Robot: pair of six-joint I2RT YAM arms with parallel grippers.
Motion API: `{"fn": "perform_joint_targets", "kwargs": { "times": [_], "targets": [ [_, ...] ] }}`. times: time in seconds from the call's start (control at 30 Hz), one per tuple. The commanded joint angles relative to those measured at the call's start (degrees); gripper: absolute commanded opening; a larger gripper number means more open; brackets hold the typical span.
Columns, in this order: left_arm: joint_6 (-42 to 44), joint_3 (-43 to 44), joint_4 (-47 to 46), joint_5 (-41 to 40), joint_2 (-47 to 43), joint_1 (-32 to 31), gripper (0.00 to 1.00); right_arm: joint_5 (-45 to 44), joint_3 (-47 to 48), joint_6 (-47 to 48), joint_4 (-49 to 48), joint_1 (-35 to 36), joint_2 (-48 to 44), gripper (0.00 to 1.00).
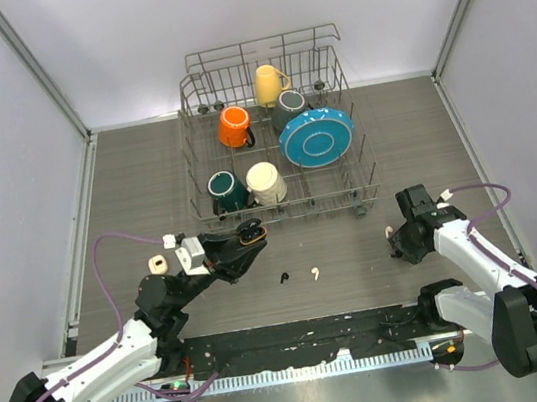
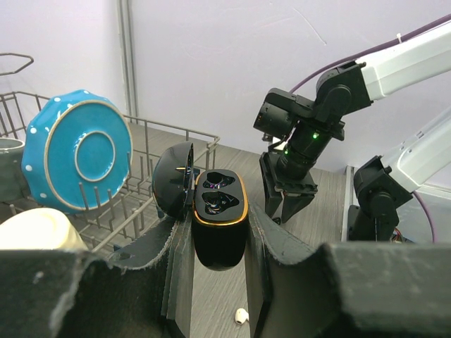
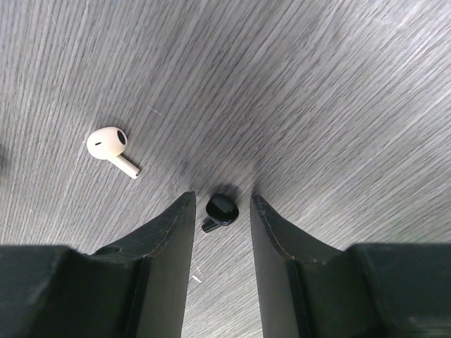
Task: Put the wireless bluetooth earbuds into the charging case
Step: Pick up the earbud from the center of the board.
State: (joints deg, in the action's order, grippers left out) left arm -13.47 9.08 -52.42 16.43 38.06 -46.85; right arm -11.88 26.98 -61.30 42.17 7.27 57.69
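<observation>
My left gripper (image 1: 242, 243) is shut on an open black charging case (image 1: 249, 231) with a gold rim and holds it above the table. In the left wrist view the case (image 2: 218, 208) sits between my fingers, lid open to the left, both sockets empty. My right gripper (image 3: 222, 199) is open and low over the table, straddling a black earbud (image 3: 221, 210). A white earbud (image 3: 113, 148) lies to its left. The top view shows the right gripper (image 1: 396, 243), a white earbud (image 1: 389, 231) beside it, and a black earbud (image 1: 283, 278) and a white earbud (image 1: 315, 275) mid-table.
A wire dish rack (image 1: 290, 210) with several mugs and a blue plate (image 1: 317, 137) stands behind the work area. A small white object with a dark hollow (image 1: 158, 265) and a white bit (image 1: 169, 240) lie by the left arm. A white earbud (image 2: 241, 316) lies below the case.
</observation>
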Motion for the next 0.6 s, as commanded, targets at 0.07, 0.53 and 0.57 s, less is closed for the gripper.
{"fn": "perform_joint_targets", "kwargs": {
  "times": [0.07,0.53,0.57],
  "targets": [
    [1.17,-0.03,-2.68,-1.13,0.17,0.01,0.00,-0.87,-0.88,0.65,-2.53,-0.24,1.02,0.41],
    [1.17,-0.20,-2.60,-1.40,0.26,0.09,0.00,1.86,-2.11,3.46,-3.50,-0.24,0.32,0.34],
    [1.08,-0.20,-2.60,-1.40,0.34,0.01,0.00,2.12,-2.20,3.81,-3.76,-0.32,0.14,0.34]
  ]
}}
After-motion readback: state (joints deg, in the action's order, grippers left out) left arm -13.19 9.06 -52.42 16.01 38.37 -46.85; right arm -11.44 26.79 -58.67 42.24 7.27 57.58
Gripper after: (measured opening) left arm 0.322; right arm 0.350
